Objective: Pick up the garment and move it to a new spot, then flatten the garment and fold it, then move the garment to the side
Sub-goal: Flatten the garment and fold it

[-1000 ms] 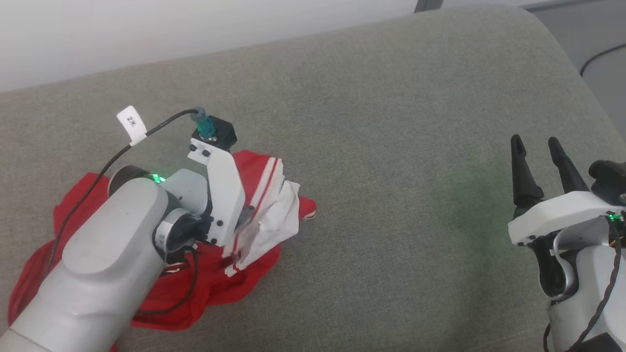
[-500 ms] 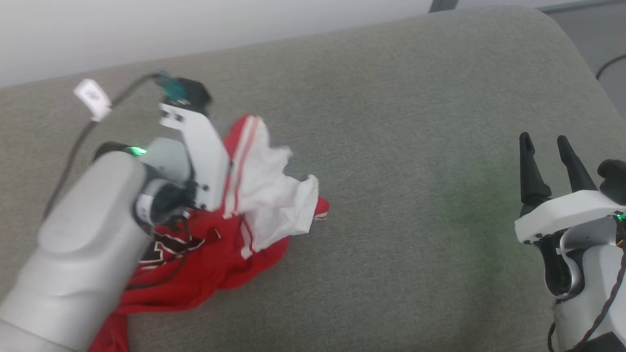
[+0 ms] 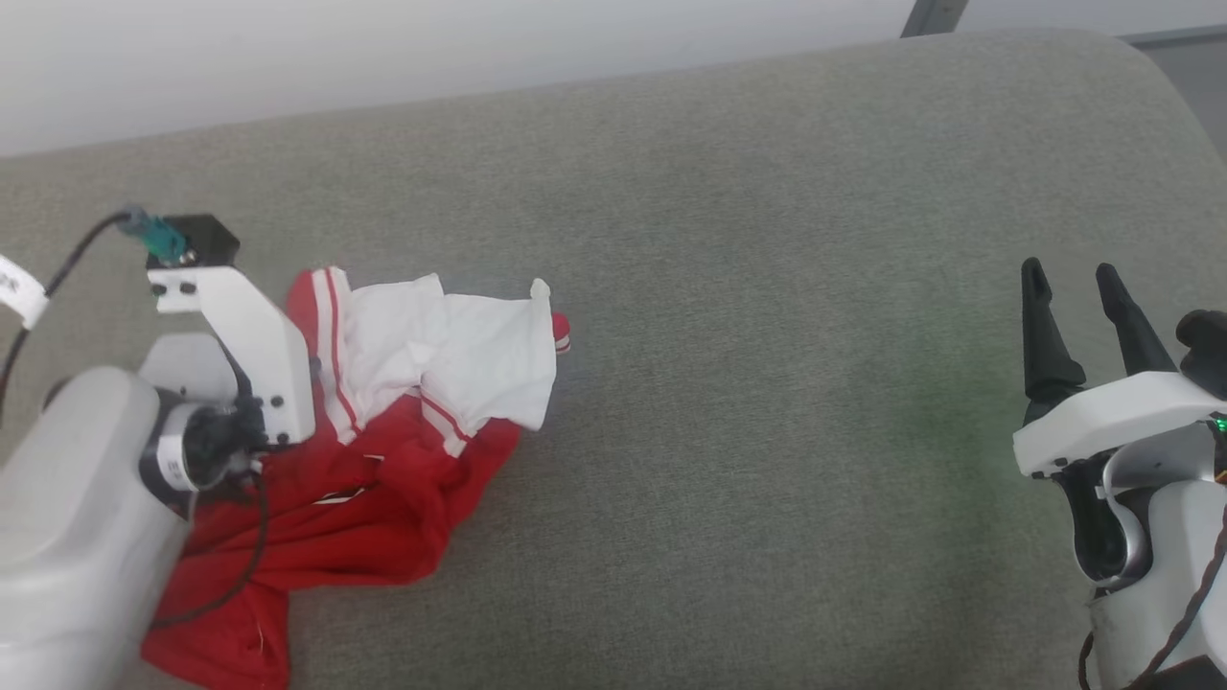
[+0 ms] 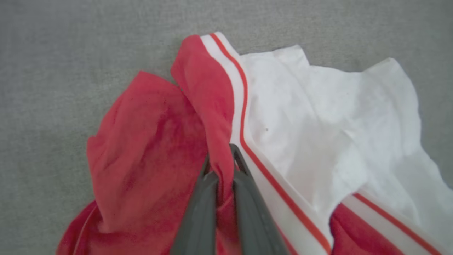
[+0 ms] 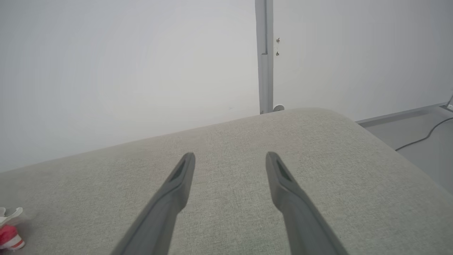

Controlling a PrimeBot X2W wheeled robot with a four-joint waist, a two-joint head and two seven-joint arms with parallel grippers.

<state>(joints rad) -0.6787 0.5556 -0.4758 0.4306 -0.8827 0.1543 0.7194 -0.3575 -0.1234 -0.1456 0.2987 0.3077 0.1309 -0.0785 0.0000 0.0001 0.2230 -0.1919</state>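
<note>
The garment lies crumpled at the left of the grey cushion, red body low and a white sleeve with striped trim spread on top. In the left wrist view my left gripper is shut on a red fold of the garment beside the striped trim. In the head view its fingers are hidden under the white wrist mount. My right gripper hangs far to the right over bare cushion, open and holding nothing. A scrap of the garment shows at the right wrist view's lower left.
The cushion is a wide grey-green fabric surface with a rounded far right corner. Behind it are a white wall and a grey post. A dark cable lies on the floor beyond the right edge.
My left gripper moved left across the cushion and closed on the garment, and the white sleeve spread out. The head camera also shifted. My right gripper stayed open in place.
</note>
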